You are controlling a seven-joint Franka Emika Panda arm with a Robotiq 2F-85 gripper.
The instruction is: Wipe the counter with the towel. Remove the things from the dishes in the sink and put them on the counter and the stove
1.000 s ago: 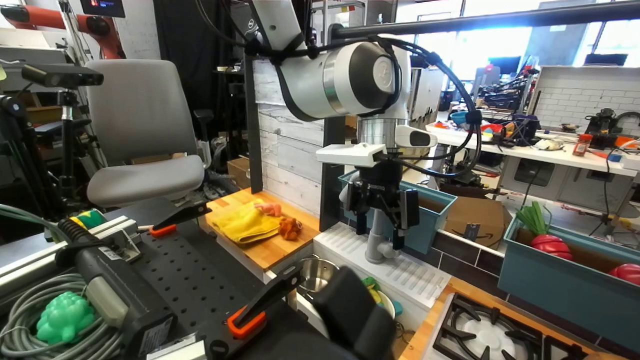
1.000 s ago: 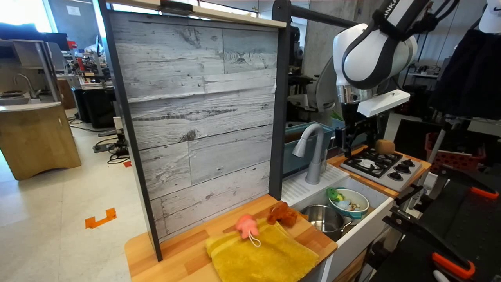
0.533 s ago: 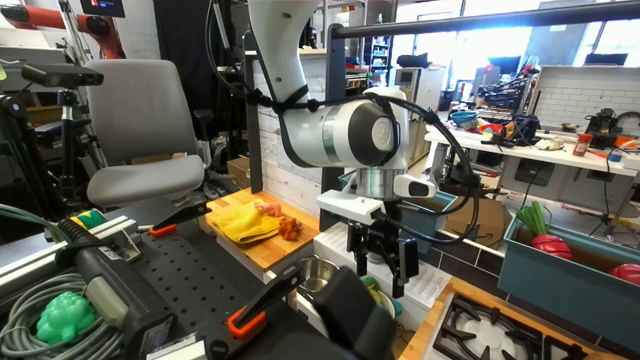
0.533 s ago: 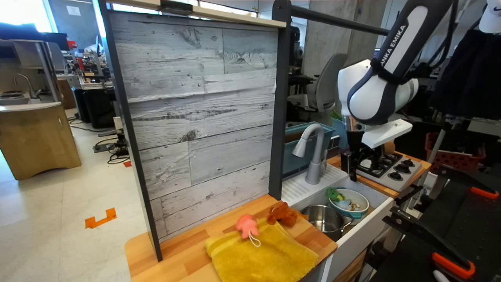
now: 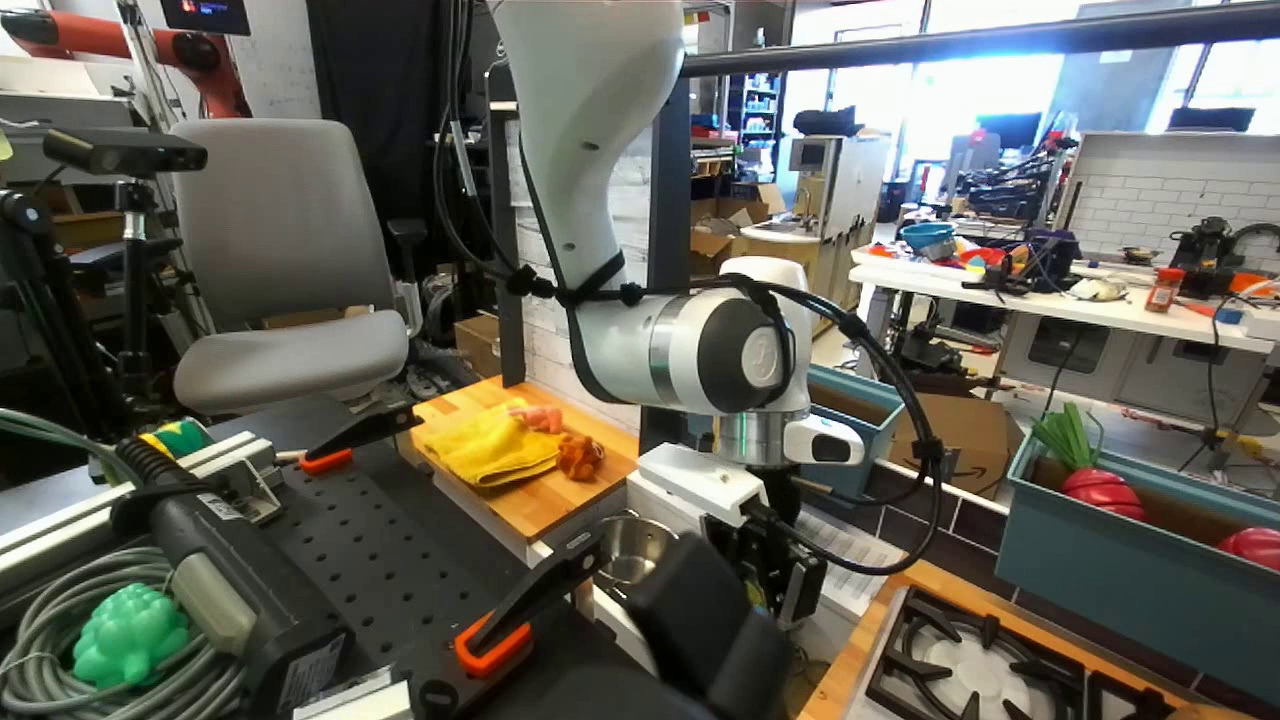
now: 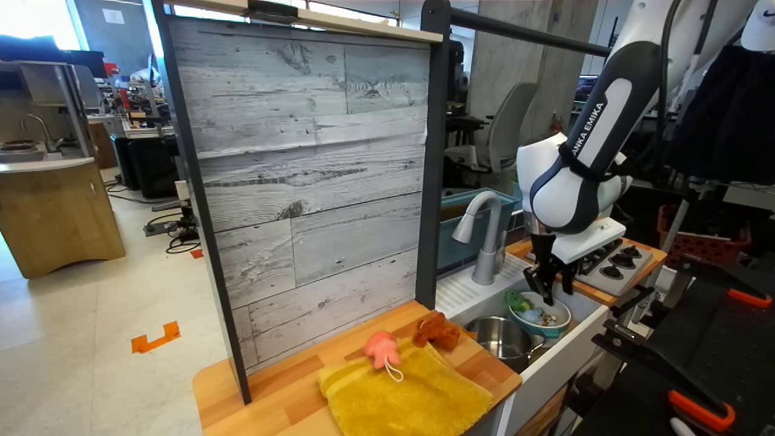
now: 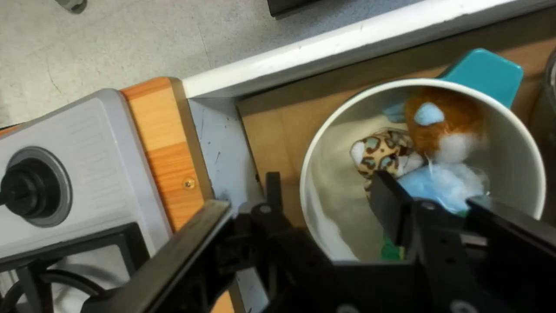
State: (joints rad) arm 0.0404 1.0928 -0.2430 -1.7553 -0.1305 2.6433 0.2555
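Gripper point(image 7: 331, 195) stood parted partway, nothing visibly held, at the white-rimmed pot point(image 7: 341, 187) of plush toys point(image 7: 382, 152) in the sink point(image 6: 557, 363), towel point(image 6: 412, 399) lying on the counter point(image 6: 303, 387); rim point(image 7: 303, 182) seemed to run between the fingers point(image 7: 386, 204), so closing there risked pinching it and dragging the pot along.

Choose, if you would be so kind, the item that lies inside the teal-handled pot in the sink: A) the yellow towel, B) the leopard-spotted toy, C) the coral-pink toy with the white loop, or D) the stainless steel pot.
B, since the wrist view shows the leopard-spotted toy lying within the rim of the teal-handled pot.
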